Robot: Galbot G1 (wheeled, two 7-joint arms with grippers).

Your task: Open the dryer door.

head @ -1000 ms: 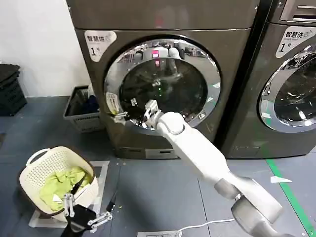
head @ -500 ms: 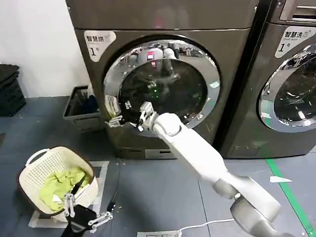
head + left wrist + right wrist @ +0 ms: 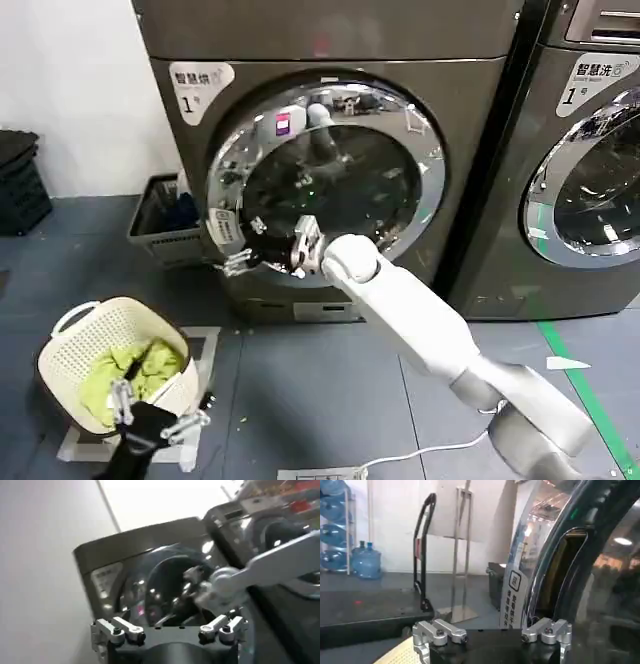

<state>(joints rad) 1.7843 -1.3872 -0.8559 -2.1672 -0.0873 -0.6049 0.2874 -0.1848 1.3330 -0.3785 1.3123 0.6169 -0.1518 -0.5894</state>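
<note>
At centre frame the dryer door (image 3: 325,180) is seen swung slightly ajar on its machine; the right gripper (image 3: 243,258) is held at the door's lower-left chrome rim, fingers spread apart; the left gripper (image 3: 150,420) is parked low at lower left, fingers also apart, beside a laundry basket (image 3: 70,335).

Cream laundry basket (image 3: 75,345) with green cloth (image 3: 125,372) on floor, lower left. Grey crate (image 3: 165,222) by wall. Neighbouring machine (image 3: 585,150) at right edge.
</note>
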